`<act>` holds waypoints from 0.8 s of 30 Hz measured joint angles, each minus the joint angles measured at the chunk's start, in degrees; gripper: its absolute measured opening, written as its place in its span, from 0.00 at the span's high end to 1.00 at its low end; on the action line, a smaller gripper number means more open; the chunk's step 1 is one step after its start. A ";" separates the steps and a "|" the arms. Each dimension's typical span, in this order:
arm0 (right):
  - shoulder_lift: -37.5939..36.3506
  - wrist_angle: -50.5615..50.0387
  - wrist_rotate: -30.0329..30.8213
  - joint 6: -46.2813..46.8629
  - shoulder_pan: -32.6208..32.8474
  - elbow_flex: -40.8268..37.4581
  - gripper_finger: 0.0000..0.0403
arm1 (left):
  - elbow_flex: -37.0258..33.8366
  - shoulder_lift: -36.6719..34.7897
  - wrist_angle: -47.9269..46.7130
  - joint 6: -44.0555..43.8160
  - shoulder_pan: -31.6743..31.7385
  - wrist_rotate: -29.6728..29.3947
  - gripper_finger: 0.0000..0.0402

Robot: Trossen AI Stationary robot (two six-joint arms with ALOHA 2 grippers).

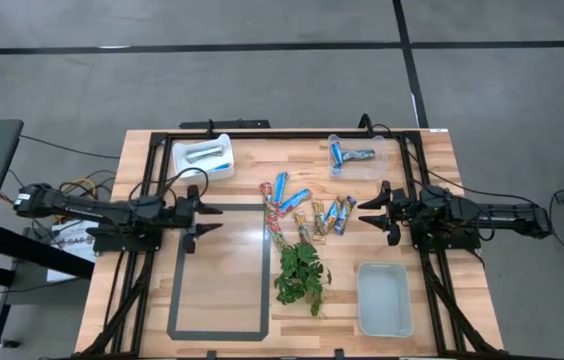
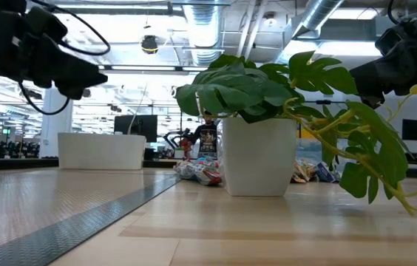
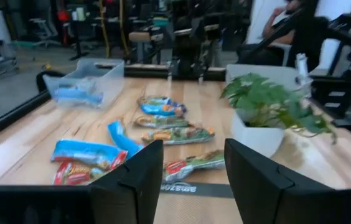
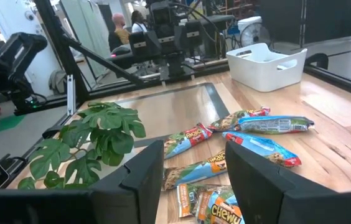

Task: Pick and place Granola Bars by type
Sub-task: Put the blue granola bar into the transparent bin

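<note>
Evidently both claws held nothing: the left claw was moving with its fingers spread, just off the left side of the heap of granola bars, over the edge of the grey taped rectangle; the right claw hung with its fingers likewise parted and empty, just off the heap's right side; in each wrist view the two dark fingers stood apart with bare wood and wrappers showing between them.

Outward from the claws, the heap lay loose on the tabletop, blue-and-white, tan and red wrappers mixed together; nearest the right claw were the tan and blue bars at the heap's right end. Just below the heap stood the leafy plant in its white pot. Beyond the heap, toward the far edge, a clear bin on the right held a blue bar or two, and a white bin on the left held what looked like pale-wrapped bars; a third tray sat near the front right, with nothing visible in it.

Judging from that, sorting had begun and most bars remained in the heap; the step in hand looked like choosing the next bar; the next move would call for lowering a claw squarely over one wrapper lying apart from its neighbours, without dragging others along.
</note>
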 joint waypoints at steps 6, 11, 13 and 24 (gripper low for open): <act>0.00 0.00 -0.01 0.00 0.01 0.00 0.59 | -0.02 -9.10 -6.67 0.09 0.00 2.04 0.59; 0.00 0.00 -0.02 0.00 -0.01 0.00 0.59 | -0.07 -17.89 -15.07 0.11 0.00 2.06 0.59; 0.00 -0.02 -0.02 0.00 0.00 0.00 0.59 | -0.07 -21.32 -17.75 0.05 0.00 2.28 0.59; 0.00 0.00 -0.02 0.00 0.00 0.00 0.59 | -0.14 -24.62 -17.69 -1.74 0.02 10.77 0.59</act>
